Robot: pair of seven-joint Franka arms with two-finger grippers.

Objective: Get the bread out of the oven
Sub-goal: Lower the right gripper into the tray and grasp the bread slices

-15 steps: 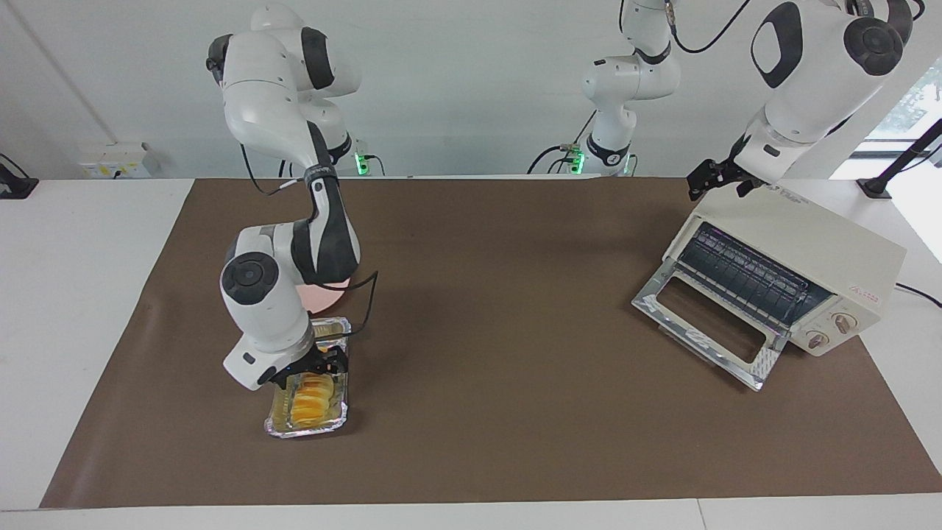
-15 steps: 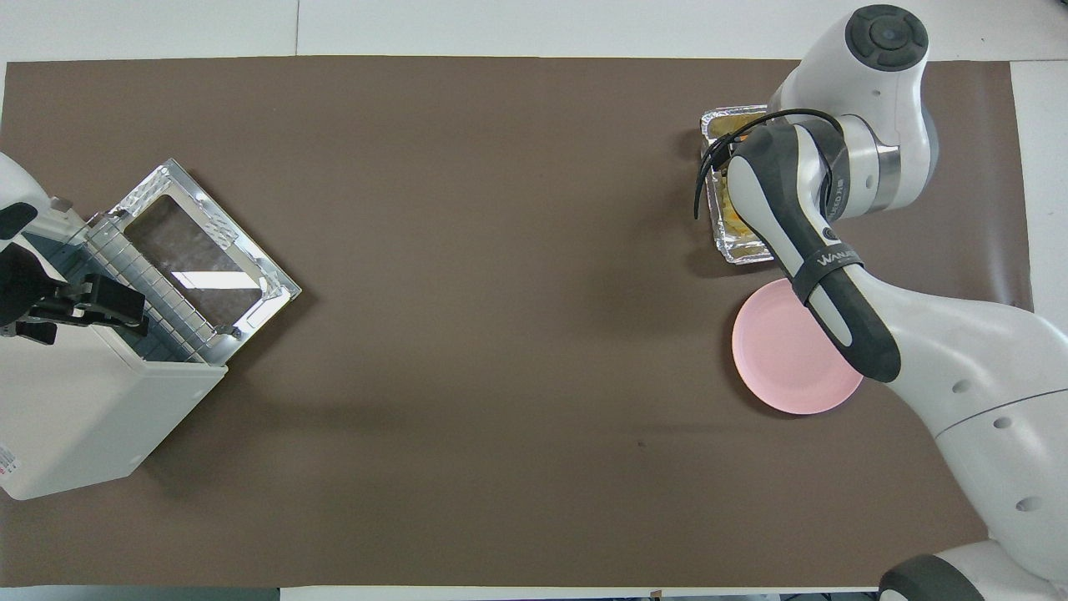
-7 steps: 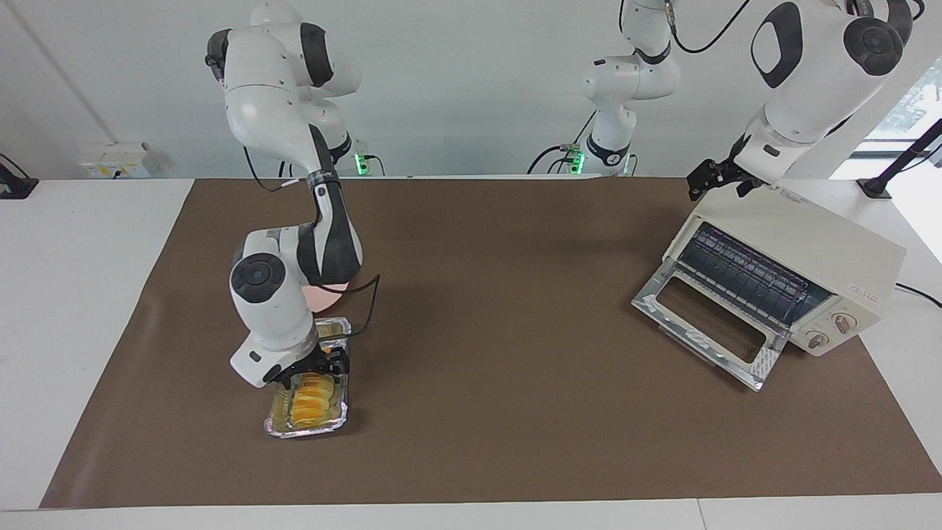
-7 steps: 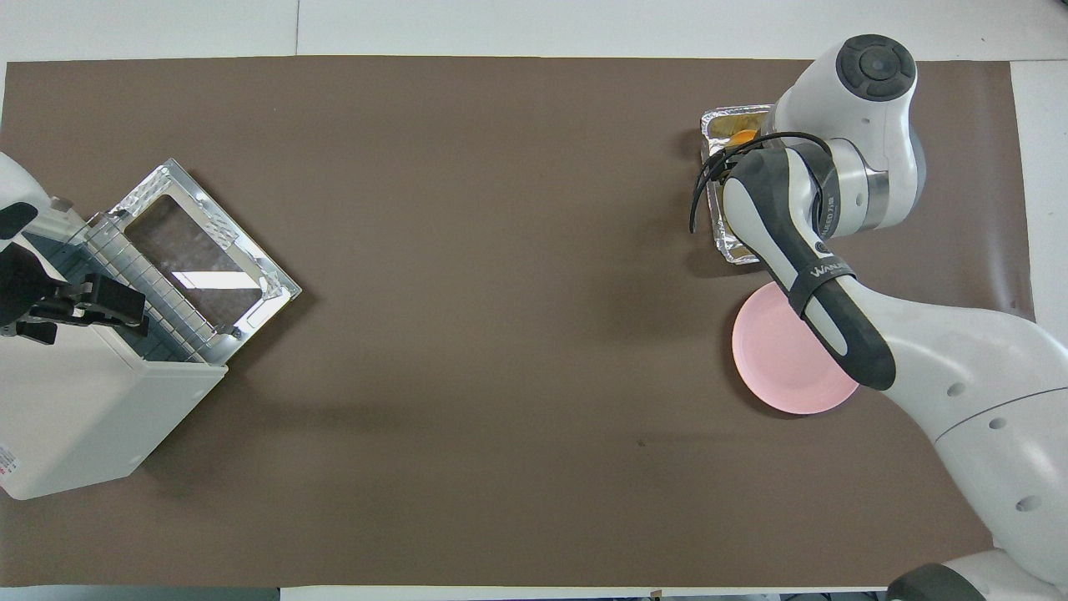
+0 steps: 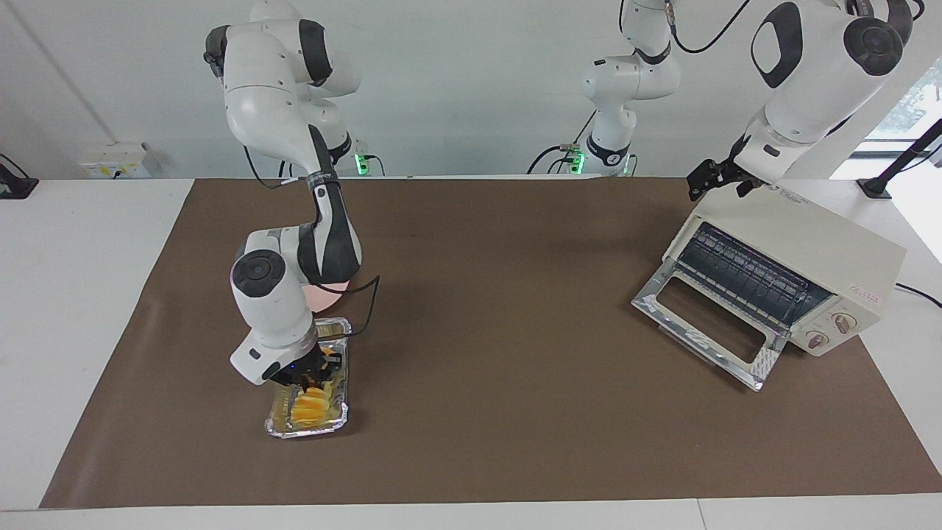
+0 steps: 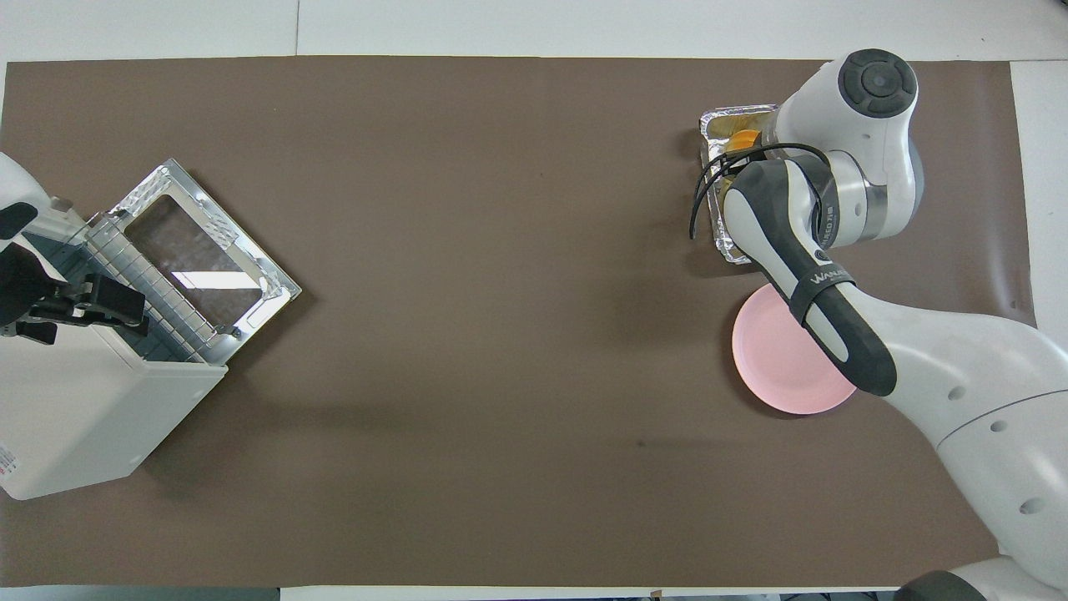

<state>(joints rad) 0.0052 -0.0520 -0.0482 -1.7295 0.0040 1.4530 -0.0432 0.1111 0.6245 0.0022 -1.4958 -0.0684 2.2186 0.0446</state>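
The bread lies in a foil tray on the brown mat at the right arm's end of the table, well apart from the oven. The right gripper is down in the tray, at the end of the bread nearer the robots; its fingers appear clenched on the bread, whose gripped end seems to tilt up from the tray. A pink plate sits just beside the tray, nearer the robots. The oven stands at the left arm's end with its glass door dropped open and the wire rack exposed. The left gripper waits at the oven's top edge; its fingers are open.
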